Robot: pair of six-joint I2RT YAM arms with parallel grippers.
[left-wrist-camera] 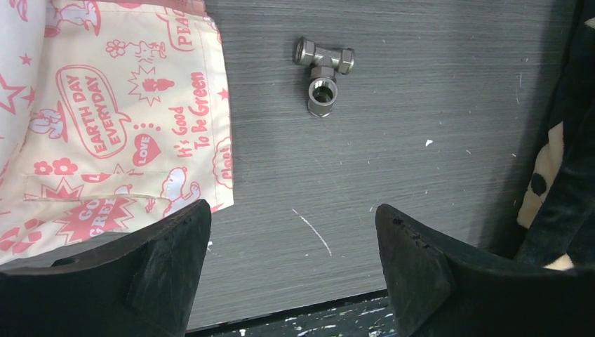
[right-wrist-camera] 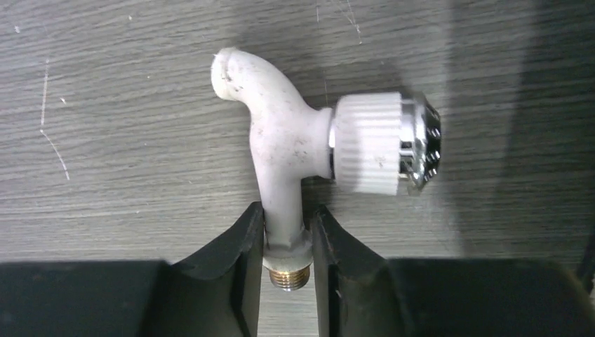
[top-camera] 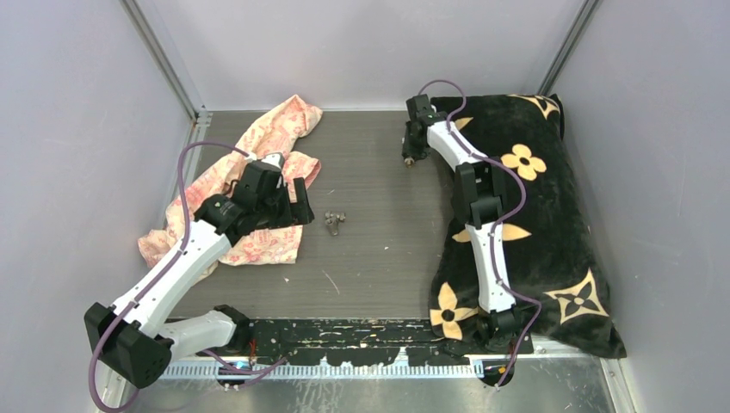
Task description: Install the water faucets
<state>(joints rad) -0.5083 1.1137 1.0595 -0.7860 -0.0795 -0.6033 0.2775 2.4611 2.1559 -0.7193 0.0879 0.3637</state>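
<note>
Pinching the tap (right-wrist-camera: 284, 151) by its lower stem, just above the brass tip, the right pincer (right-wrist-camera: 288, 242) has both fingers pressed against the white plastic. The spout curves away from the fingers, and the ribbed white knob with its shiny cap juts out sideways. I cannot tell whether the tap touches the counter (top-camera: 379, 258) or hangs just over it.

The fitting (left-wrist-camera: 323, 74), a small grey metal tee, lies flat on the counter near its middle, one open end facing the left wrist camera. Seen from above, the tap is beyond the fitting and to its right, well apart from it.

The left pincer (left-wrist-camera: 291, 263) is near the fitting on its left and near side, fingers spread wide, gripping nothing and not touching the metal.

A cream cloth (left-wrist-camera: 105, 119) printed in pink lies to the left of the fitting, its edge near but apart; the left arm reaches across it. A black pillow (top-camera: 551, 224) with pale flowers lies well to the right of the fitting, under the right arm, and the tap sits just beside its far left corner.
</note>
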